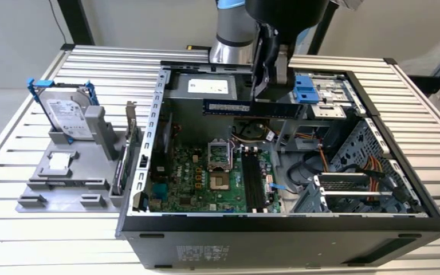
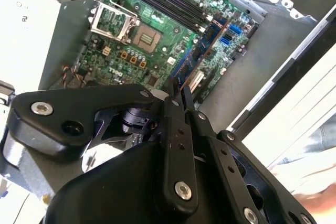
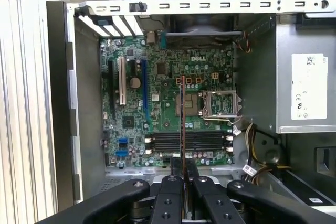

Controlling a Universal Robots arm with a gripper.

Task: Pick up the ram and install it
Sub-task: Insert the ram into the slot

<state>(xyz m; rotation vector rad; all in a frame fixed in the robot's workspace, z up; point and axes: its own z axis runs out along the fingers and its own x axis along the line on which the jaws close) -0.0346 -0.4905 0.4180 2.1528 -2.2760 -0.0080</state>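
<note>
Hovering above the open computer case [image 1: 281,222], claw [image 1: 270,98] clamped on the ram [image 1: 248,107] | step: carrying to install | memory slots [image 1: 252,183] at six o'clock, crosswise to the stick | likely needs quarter-turn, then level descent

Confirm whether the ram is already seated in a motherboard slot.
No, the gripper holds the ram above the open case, clear of the motherboard.

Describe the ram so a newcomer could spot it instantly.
Find the open computer case; above it hangs the black gripper. Clamped in it is the ram: a long, narrow blue stick with dark chips, held level, unlike the boxy silver hard drive on the grey stand at the exterior view's left.
</note>
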